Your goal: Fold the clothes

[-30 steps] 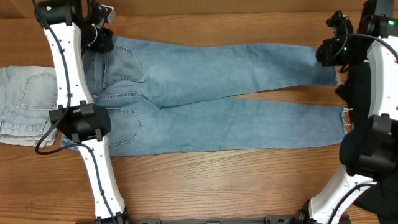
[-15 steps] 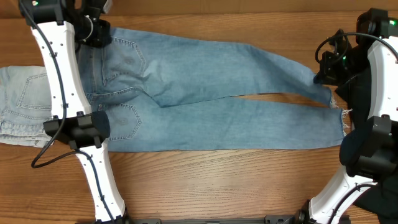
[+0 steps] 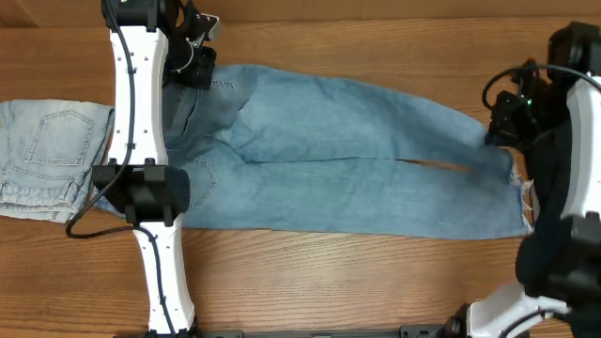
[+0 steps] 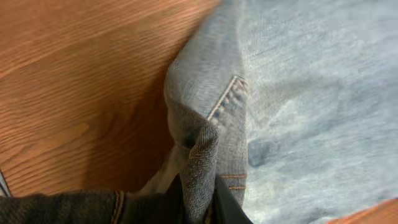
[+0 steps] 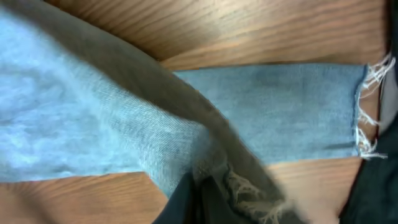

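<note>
overhead, jeans: the jeans (image 3: pixel 357 150) lie lengthwise across the table (image 3: pixel 310 282), waist to the left and hems to the right. The far leg was splayed away a second ago with bare wood between the legs. It has now swung down against the near leg, and only a sliver of wood shows near the hems.
overhead, left gripper: the left gripper (image 3: pixel 194 64) is clamped on the far waistband corner. It has shifted along toward the legs and dragged the waist with it.
overhead, right gripper: the right gripper (image 3: pixel 496 131) is pinching the far leg's end, and it has come nearer the other hem.
overhead, bystander: the paler jeans (image 3: pixel 47 160) sit by the waist, unmoved.
left wrist, the pinch: a ridge of denim with orange stitching (image 4: pixel 227 99) rises out of the closed jaws at the bottom edge.
right wrist, the pinch: the frayed hem (image 5: pixel 239 186) is caught in the shut jaws. The other leg's end lies flat on the wood beneath.
meaning: the leg-on-leg fold looks nearly home. The edges probably need squaring up before either grip lets go, and the crosswise folds are not yet done.
</note>
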`<state>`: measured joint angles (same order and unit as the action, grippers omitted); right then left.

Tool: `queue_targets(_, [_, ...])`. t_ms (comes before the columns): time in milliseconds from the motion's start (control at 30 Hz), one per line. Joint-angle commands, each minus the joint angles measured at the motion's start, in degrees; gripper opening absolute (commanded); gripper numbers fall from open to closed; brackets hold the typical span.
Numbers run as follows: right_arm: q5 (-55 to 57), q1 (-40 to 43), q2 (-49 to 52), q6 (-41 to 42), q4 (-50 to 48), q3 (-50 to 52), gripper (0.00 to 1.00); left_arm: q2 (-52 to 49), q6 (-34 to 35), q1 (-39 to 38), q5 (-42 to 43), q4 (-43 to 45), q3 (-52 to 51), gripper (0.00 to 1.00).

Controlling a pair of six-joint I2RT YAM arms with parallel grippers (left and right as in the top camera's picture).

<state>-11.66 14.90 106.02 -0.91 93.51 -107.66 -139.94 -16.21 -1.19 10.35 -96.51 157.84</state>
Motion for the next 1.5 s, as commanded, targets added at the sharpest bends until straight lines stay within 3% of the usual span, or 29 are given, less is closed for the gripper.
queue_targets(0, [0.68,-0.15,-8.76,2.69,-6.38,10.80,0.04,7.96,1.68,-0.35,3.39,-0.31,0.28,0.04])
queue_targets(133, [0.72,-0.15,-17.03,2.67,-16.09,27.12,0.04,8.46,2.58,-0.35,3.19,-0.31,-2.49,0.04])
queue_targets(267, [1.14,-0.15,-20.52,3.15,-20.26,35.01,0.04,10.82,2.99,-0.33,2.62,-0.31,-7.80,0.04])
queue_targets(533, [9.18,0.11,-20.63,11.67,-21.24,39.82,0.04,17.18,3.43,-0.35,2.49,-0.31,-22.05,0.04])
queue_targets(767, [12.50,4.85,-20.63,17.51,-22.82,40.81,0.04,17.20,7.39,-0.20,-7.37,3.32,-32.96,0.04])
queue_targets(900, [12.02,5.33,-20.63,20.79,-27.10,46.42,0.04,19.04,10.05,0.79,-7.56,4.07,-35.89,0.04])
queue_targets(967, [12.04,5.38,-20.63,20.92,-27.26,46.58,0.04,23.10,11.93,0.81,-7.54,6.73,-39.82,0.04])
queue_targets(1133, [12.28,5.38,-20.63,21.81,-27.67,46.58,0.04,43.91,15.85,0.81,-7.45,28.57,-68.15,0.04])
queue_targets(1267, [18.80,5.44,-20.63,26.82,-27.06,46.58,0.04,44.70,18.78,1.73,-9.97,39.54,-82.12,0.04])
queue_targets(1467, [23.30,5.44,-20.63,33.16,-27.39,46.60,0.04,44.70,23.98,8.76,-13.77,51.08,-89.33,0.04])
